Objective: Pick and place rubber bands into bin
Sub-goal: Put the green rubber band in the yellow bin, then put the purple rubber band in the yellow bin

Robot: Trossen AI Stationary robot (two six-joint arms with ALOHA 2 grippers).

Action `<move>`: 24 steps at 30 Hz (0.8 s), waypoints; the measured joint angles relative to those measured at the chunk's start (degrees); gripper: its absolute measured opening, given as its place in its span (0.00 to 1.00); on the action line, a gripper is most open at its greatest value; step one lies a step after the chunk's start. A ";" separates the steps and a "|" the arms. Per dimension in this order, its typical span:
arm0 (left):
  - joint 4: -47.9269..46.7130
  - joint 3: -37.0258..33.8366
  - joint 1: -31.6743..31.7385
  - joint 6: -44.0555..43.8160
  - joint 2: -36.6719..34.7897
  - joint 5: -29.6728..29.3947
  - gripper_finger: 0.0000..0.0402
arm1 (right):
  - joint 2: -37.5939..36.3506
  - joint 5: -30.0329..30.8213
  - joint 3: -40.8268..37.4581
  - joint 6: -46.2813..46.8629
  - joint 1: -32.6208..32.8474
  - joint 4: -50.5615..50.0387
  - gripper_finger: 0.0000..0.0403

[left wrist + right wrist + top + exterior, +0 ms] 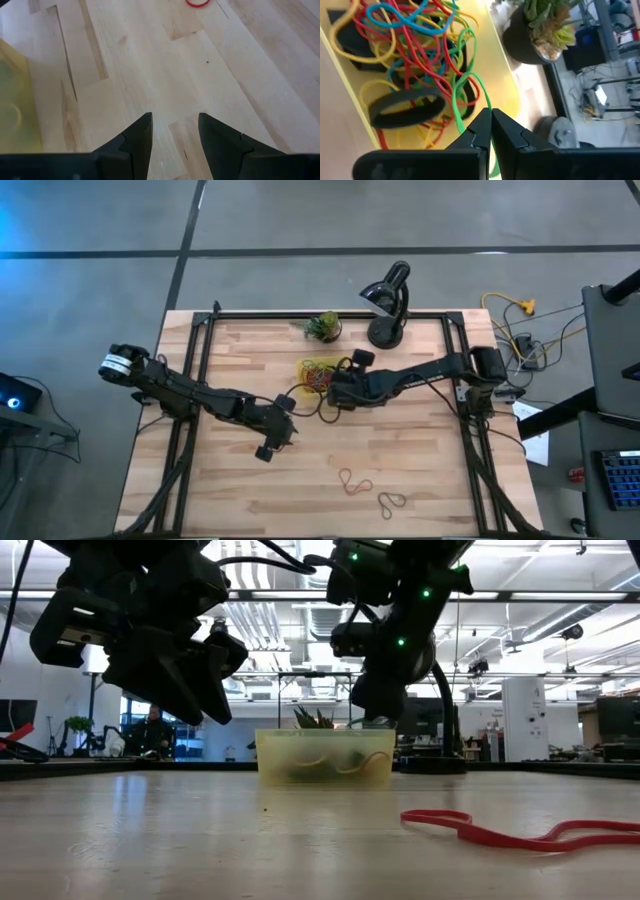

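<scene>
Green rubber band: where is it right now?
In the right wrist view the green rubber band hangs over the bin, pinched in the shut right pincer, beside the potted plant.

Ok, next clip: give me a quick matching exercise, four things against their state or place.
Things:
1. left end effector
2. right end effector
3. red rubber band
4. potted plant

States:
A. pinched shut on a green band over the bin
B. lying loose on the table
C. open above bare wood
D. beside the bin

Pairs: 1-C, 2-A, 3-B, 4-D
</scene>
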 joint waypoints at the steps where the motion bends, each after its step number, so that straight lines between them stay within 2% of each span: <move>1: -0.02 0.00 0.00 0.00 0.00 0.00 0.36 | 0.00 -0.42 -0.20 -0.30 -0.14 1.16 0.02; 6: -0.03 0.00 0.00 0.02 0.00 0.00 0.36 | 0.02 -3.60 -1.65 -4.94 -0.48 6.73 0.06; 16: -0.07 -0.01 0.00 0.02 0.00 0.00 0.36 | -0.45 -3.72 -1.90 -6.64 -0.36 6.56 0.25; 24: -0.28 -0.01 0.04 0.06 0.00 0.00 0.36 | -6.45 -3.72 -1.97 -7.22 3.58 5.52 0.33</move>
